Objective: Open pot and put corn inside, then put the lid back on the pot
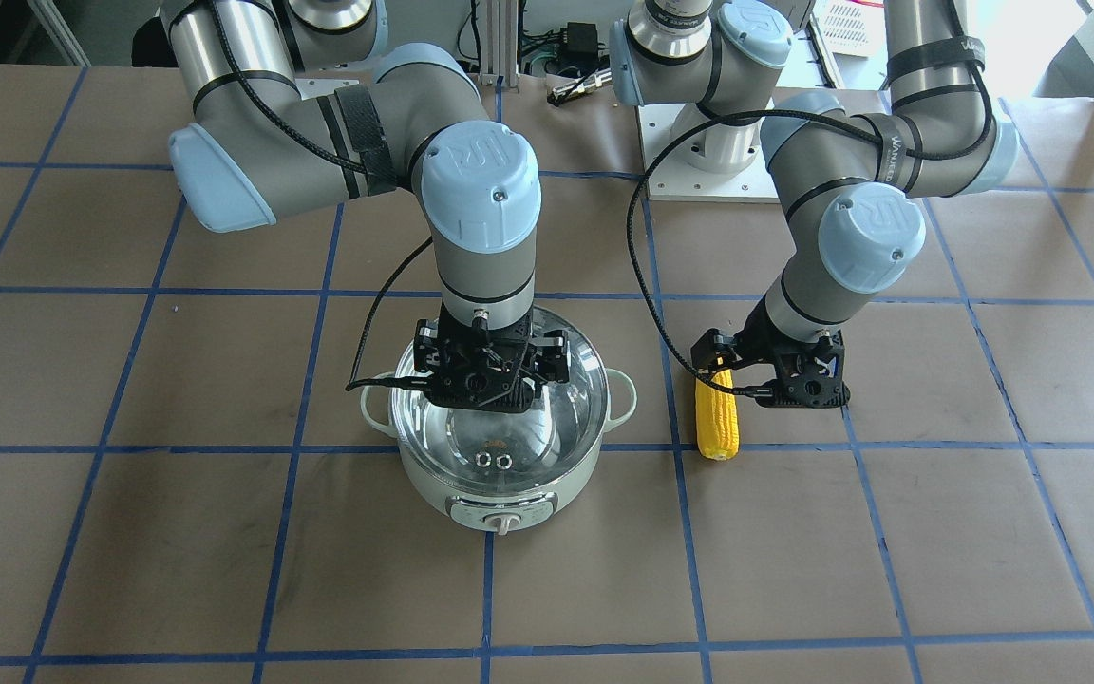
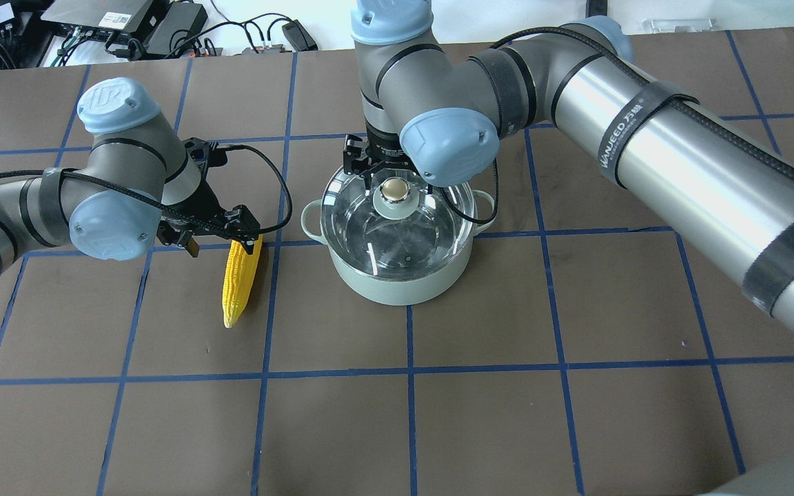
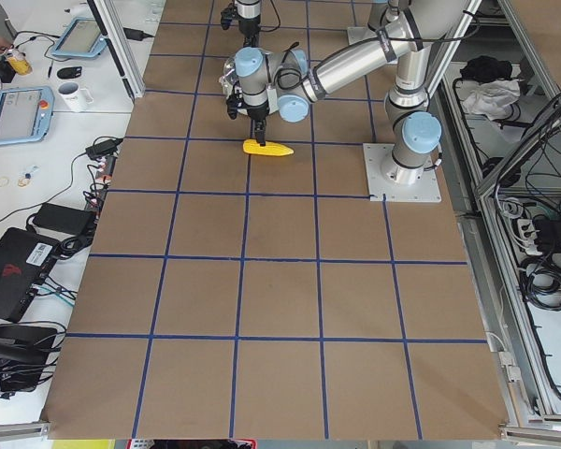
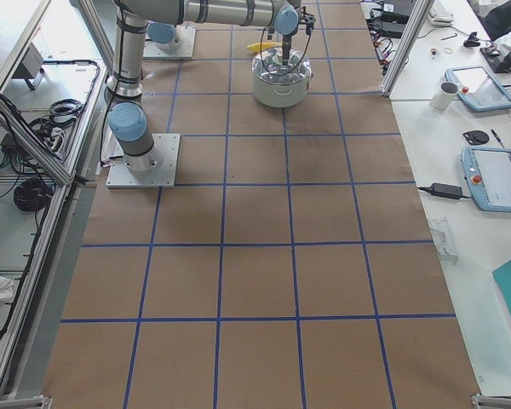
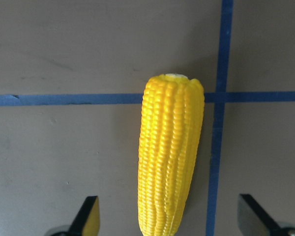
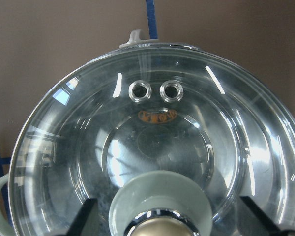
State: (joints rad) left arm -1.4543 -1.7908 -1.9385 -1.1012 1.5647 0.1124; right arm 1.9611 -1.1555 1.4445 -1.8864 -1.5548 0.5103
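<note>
At the bottom edge of my left wrist view, my left fingers (image 5: 88,216) stand wide apart and hold nothing. The corn (image 5: 171,157) lies between them on the desk (image 5: 64,147), clear of both tips, and its far end reaches a blue tape line (image 5: 64,100) across the middle of the frame.

In my right wrist view, the right fingers (image 6: 83,219) are also spread and empty at the lower corners. They straddle the beige knob (image 6: 160,231) without gripping it. Beyond the knob, the lid (image 6: 88,147) sits closed on the pot (image 1: 499,494), which is at the centre of the front view.

I judge that nothing is done yet: the lid has to come off, the corn go in, and the lid go back.

The corn is bright yellow with even rows. The lid is clear domed glass with two metal vent rings (image 6: 140,91) near its upper rim, and the steel bowl shows through it.
</note>
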